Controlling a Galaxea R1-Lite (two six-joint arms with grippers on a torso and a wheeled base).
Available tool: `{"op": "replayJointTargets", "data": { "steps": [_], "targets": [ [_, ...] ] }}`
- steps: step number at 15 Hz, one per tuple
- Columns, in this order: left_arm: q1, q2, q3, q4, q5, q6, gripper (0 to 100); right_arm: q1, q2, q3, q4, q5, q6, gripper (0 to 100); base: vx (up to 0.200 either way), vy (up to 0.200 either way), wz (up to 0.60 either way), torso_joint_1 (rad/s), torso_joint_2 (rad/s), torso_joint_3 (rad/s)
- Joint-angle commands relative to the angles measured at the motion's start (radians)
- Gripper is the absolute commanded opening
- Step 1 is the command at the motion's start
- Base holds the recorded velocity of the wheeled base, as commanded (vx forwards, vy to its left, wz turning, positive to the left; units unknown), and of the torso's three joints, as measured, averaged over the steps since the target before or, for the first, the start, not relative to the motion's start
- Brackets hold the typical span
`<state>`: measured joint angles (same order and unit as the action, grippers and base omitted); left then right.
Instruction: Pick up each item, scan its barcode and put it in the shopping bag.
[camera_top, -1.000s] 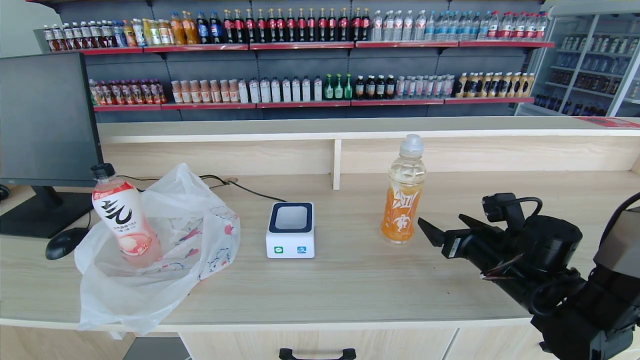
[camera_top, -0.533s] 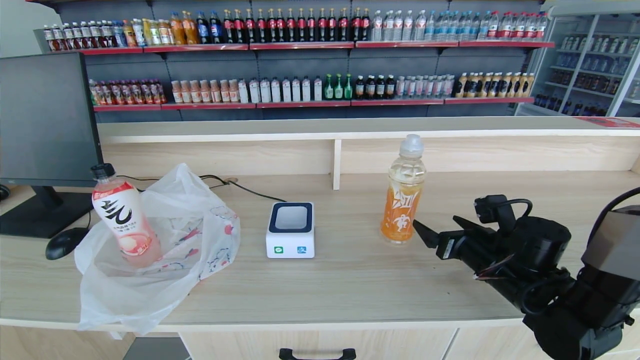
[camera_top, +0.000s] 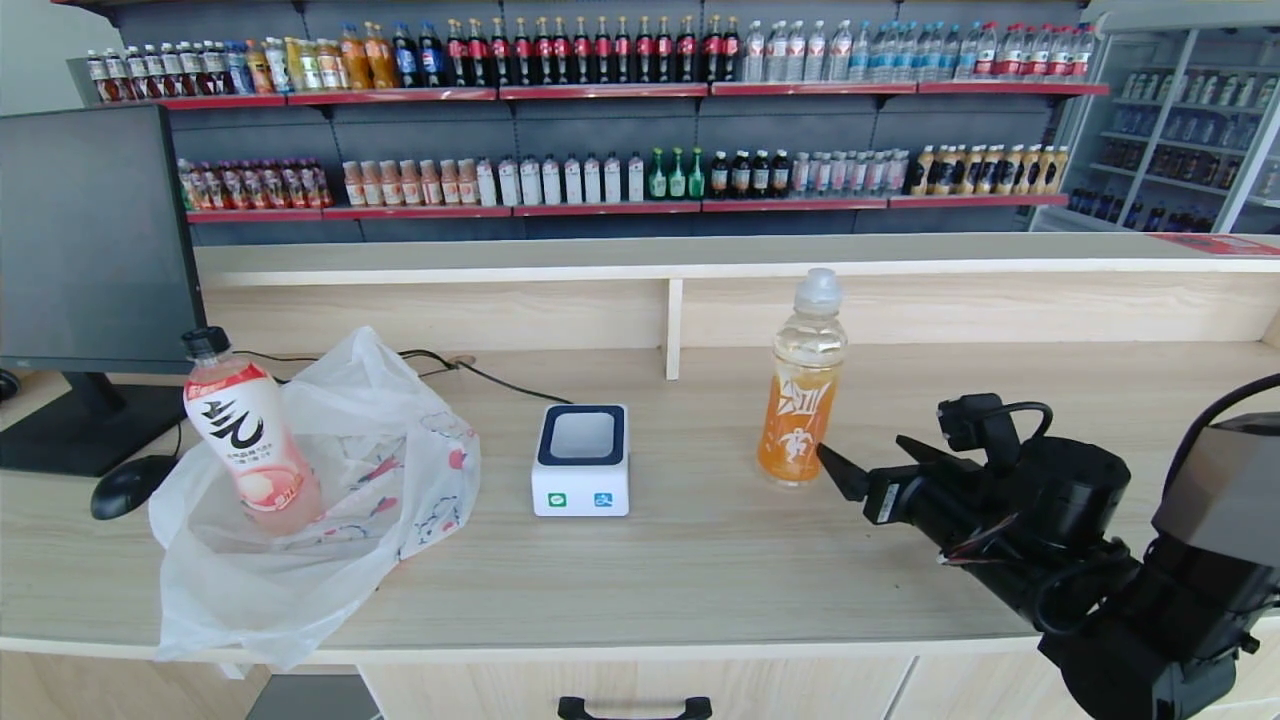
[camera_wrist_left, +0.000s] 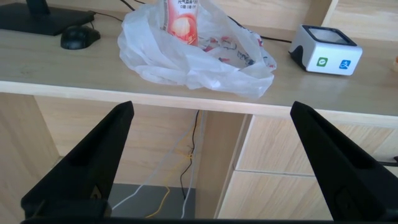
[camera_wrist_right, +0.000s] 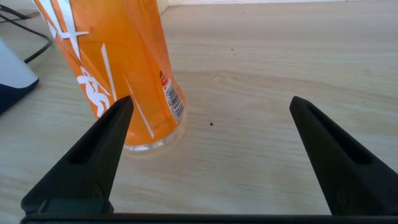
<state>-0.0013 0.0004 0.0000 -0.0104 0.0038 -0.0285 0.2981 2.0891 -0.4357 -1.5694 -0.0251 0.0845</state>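
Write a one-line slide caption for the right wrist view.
Open right gripper low over the wooden counter, orange drink bottle standing just ahead and off to one side, not yet grasped.

Bright, even indoor light; soft shadows — edges slightly bowed.

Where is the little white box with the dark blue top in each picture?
Head view: the white scanner box with the dark blue top sits between the white plastic shopping bag and the orange drink bottle.
Left wrist view: the box sits beside the bag.
Right wrist view: its corner peeks beside the bottle.
Shared landmark: the light wooden counter.
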Motion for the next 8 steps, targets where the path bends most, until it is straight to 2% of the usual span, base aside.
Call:
{"op": "replayJointTargets", "data": {
  "steps": [1,8],
  "targets": [
    [0.000,0.000,0.000,0.000,0.001,-0.001,100,0.010,0.002,0.000,-0.001,0.001,0.000,100,0.000,0.000,0.00,0.000,0.00,0.000],
    [0.000,0.000,0.000,0.000,0.001,-0.001,100,0.035,0.009,-0.001,-0.001,0.001,0.000,100,0.000,0.000,0.00,0.000,0.00,0.000]
  ]
}}
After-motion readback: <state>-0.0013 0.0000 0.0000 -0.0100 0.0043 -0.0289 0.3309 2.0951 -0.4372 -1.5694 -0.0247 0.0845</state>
